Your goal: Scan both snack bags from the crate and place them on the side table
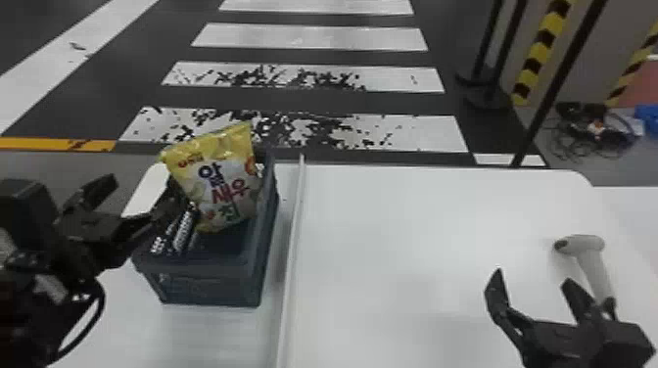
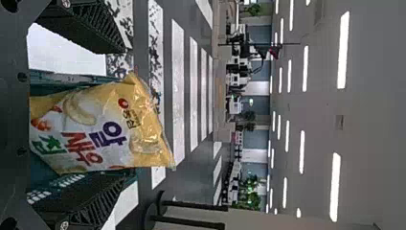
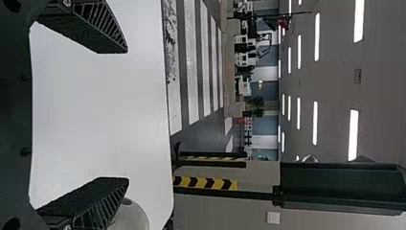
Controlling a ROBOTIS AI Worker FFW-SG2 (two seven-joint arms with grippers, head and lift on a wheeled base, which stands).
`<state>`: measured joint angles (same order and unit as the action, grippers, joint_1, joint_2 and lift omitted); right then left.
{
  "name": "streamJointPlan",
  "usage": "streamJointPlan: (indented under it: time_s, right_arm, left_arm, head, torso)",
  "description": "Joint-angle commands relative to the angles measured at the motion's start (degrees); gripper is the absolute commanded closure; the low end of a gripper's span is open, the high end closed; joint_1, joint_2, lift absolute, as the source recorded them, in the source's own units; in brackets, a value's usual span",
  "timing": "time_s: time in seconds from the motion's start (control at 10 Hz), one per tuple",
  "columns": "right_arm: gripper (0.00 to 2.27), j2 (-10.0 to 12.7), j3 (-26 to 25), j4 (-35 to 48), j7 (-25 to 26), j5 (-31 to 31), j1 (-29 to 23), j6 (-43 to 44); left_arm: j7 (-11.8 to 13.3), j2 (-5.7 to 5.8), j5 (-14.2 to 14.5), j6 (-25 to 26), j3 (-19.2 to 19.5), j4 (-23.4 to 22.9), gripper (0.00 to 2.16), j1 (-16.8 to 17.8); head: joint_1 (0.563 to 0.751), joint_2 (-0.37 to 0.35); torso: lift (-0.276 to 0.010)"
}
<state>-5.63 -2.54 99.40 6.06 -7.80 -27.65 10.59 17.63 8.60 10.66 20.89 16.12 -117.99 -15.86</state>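
My left gripper (image 1: 134, 200) stands open at the left side of the dark blue-grey crate (image 1: 210, 269). A yellow and white snack bag (image 1: 220, 181) stands upright in the crate, its top above the rim. The crate's slotted side wall, with white showing through its holes, is beside it, close to the gripper's lower finger. In the left wrist view the snack bag (image 2: 91, 129) is seen between the spread fingers of my left gripper (image 2: 127, 115). Over the white table at the right, my right gripper (image 1: 531, 281) is open and empty; the right wrist view also shows the right gripper (image 3: 127, 115). The grey scanner (image 1: 590, 259) lies beyond it.
A raised white strip (image 1: 293, 235) runs between the crate and the wide white table (image 1: 416, 220). Black posts (image 1: 558, 88) stand on the floor past the table's far right, near a tangle of cables (image 1: 587, 129).
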Motion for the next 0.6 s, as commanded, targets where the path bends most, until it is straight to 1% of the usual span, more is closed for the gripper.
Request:
streamJointPlan:
  time_s: [0.0,0.1,0.3,0.5]
  right_arm:
    - [0.04,0.0,-0.44,0.0,0.0,-0.02,-0.47,-0.18]
    - [0.05,0.0,-0.62,0.0,0.0,-0.02,-0.56,-0.18]
    - [0.06,0.09,-1.15,0.0,0.0,0.06,-0.65,-0.54]
    - [0.06,0.18,-1.59,-0.26,-0.08,-0.02,-0.65,-0.71]
  left_arm:
    - [1.27,1.69,-0.02,1.05,0.41,4.87,0.06,4.96]
    - [2.24,2.83,-0.02,1.22,0.41,8.3,0.06,8.22]
    - [5.66,2.83,-1.25,1.05,-0.3,15.25,0.06,14.72]
    - [7.6,2.83,-3.36,1.05,-1.09,21.75,0.06,19.99]
  head:
    - [0.695,0.031]
    - [0.695,0.036]
    - [0.695,0.044]
    - [0.695,0.036]
  torso:
    - [-0.095]
    - [-0.095]
    - [-0.095]
    - [-0.095]
